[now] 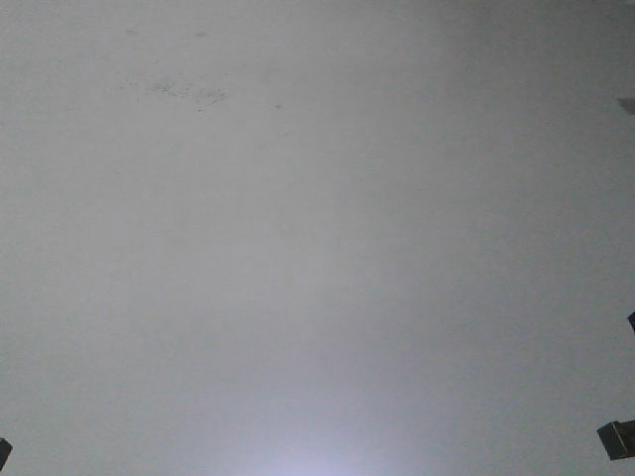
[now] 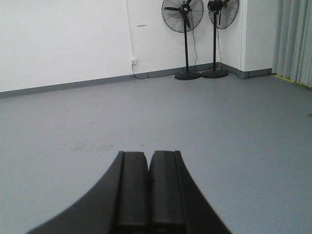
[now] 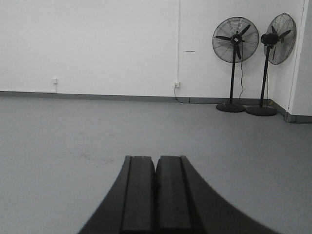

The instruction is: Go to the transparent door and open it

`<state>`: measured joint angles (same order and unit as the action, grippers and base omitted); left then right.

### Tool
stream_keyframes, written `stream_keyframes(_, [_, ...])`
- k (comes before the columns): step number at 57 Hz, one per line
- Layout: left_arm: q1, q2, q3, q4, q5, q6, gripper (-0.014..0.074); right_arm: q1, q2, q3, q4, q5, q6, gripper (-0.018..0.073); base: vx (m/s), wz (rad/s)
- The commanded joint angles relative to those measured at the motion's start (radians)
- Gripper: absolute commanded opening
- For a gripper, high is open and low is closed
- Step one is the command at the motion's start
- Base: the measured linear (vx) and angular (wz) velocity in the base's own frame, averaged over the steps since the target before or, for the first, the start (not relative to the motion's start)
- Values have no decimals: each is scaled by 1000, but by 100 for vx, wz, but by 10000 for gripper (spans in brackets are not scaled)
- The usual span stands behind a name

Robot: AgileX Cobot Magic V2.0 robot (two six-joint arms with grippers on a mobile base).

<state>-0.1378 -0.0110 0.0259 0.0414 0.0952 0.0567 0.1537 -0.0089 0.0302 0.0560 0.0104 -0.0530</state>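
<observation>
Floor (image 2: pixel 234 126): bare grey and by far the largest thing in view; it fills the front view entirely. Wall (image 2: pixel 63 39): white with a grey skirting, running along the floor's far edge. Curtain (image 2: pixel 295 39): grey, hanging at the floor's right edge in the left wrist view. Two pedestal fans (image 2: pixel 183 14) stand side by side in the far right corner, against the wall. Socket (image 2: pixel 132 61) sits low on the wall, with a cable running up from it. A faint scuff (image 1: pixel 184 92) marks the floor ahead. Door: not in any view, so its position cannot be given and the base has yet to find it. Judgement from the task wording only: a clear panel should be stiff, fairly heavy, slick and breakable, so take hold at a pull or the frame edge and never press on the pane. Containers: none seen. Left gripper (image 2: pixel 148 161): fingers pressed together, nothing between them, pointing out low over the floor. Right gripper (image 3: pixel 156 163): the same, closed on nothing.
</observation>
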Motion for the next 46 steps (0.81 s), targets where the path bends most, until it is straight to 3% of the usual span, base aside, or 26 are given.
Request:
stream_keyframes(1, [-2,-14,-18,-2,-84,-7,3,-7,-15,1,-3,-83,-5,-4,1,1])
stream_keyframes(46, [-2,-14,-18,-2,-84,-7,3,-7,-15,1,-3,-83,-5,-4,13,6])
